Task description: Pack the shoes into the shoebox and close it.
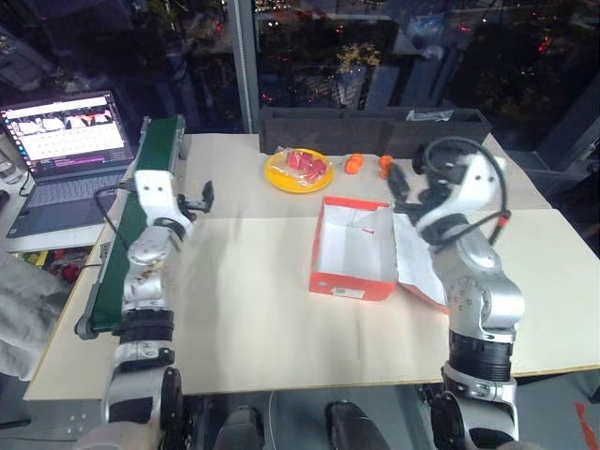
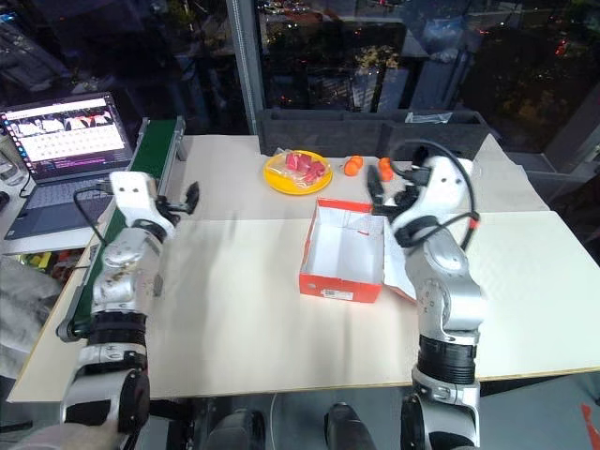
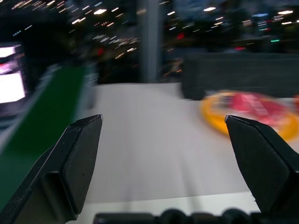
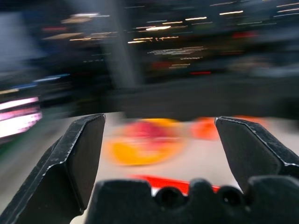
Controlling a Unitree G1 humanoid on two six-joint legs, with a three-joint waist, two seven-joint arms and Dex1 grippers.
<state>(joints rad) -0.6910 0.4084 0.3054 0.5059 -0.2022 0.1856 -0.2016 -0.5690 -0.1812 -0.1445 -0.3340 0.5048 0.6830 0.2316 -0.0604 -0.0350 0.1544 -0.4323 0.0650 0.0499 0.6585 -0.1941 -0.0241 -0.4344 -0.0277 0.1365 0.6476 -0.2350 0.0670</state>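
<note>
The shoebox (image 1: 352, 248) stands open in the middle of the table, red-orange outside and white inside, with a small white label on its near side. Its lid (image 1: 415, 264) lies folded out to the right, partly hidden behind my right arm. I see only white paper inside the box. The shoes are out of view. My right gripper (image 1: 403, 186) hovers open above the box's far right corner, with nothing between its fingers (image 4: 81, 154). My left gripper (image 1: 201, 198) is open and empty, held level over bare table well left of the box.
A yellow plate (image 1: 298, 171) with red pieces and four orange fruits (image 1: 353, 164) sit beyond the box. A long dark grey tray (image 1: 375, 128) runs along the far edge. A green conveyor (image 1: 141, 220) and a laptop (image 1: 66, 150) are at the left.
</note>
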